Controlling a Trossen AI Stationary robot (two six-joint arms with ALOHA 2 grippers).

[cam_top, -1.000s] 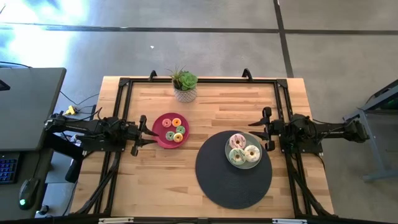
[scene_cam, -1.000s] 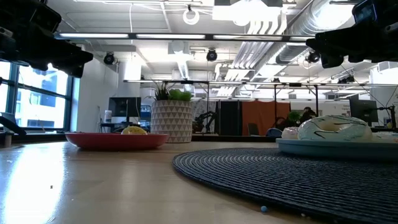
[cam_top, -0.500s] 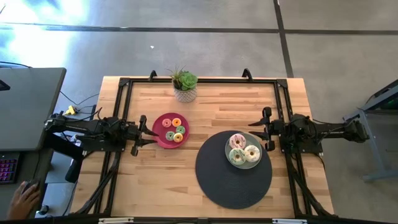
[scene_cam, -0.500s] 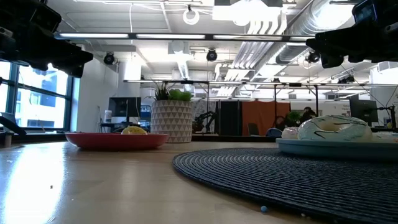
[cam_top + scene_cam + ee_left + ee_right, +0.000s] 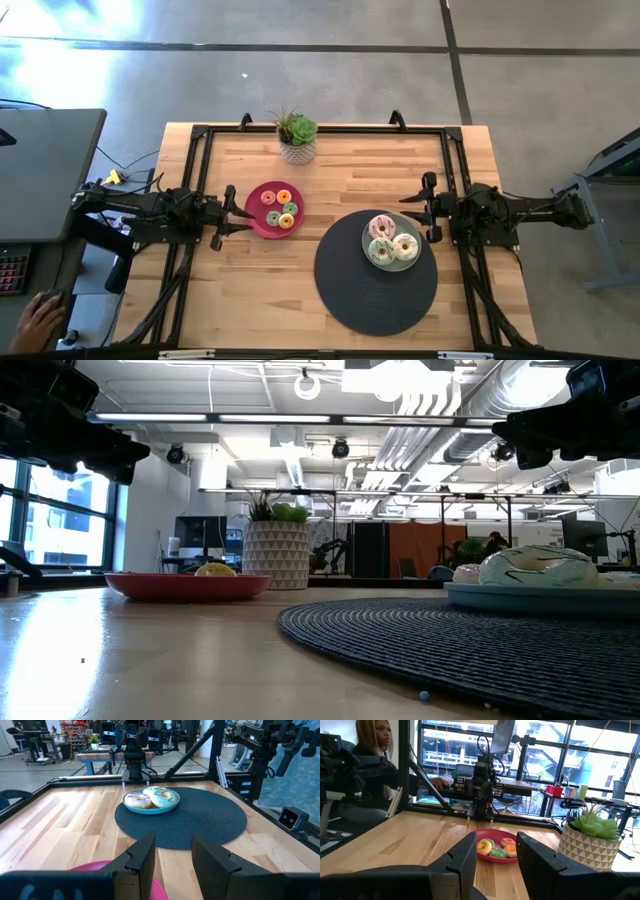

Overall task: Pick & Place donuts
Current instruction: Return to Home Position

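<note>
Holding three larger donuts (image 5: pixel 382 229), pink, white and pale green, the grey-green plate (image 5: pixel 413 262) sits on the dark mat (image 5: pixel 372 298), right of centre. The magenta plate (image 5: pixel 254 219), left, carries five tiny donuts (image 5: pixel 281 208). The left gripper (image 5: pixel 236 210) and right gripper (image 5: pixel 421 209) flank the plates, jaws apart, empty.

Smooth pale wooden table (image 5: pixel 250 285); dark ribbed woven mat (image 5: pixel 375 300); glossy-frosted donuts (image 5: pixel 540 566); smooth magenta plate (image 5: pixel 254 222).
</note>
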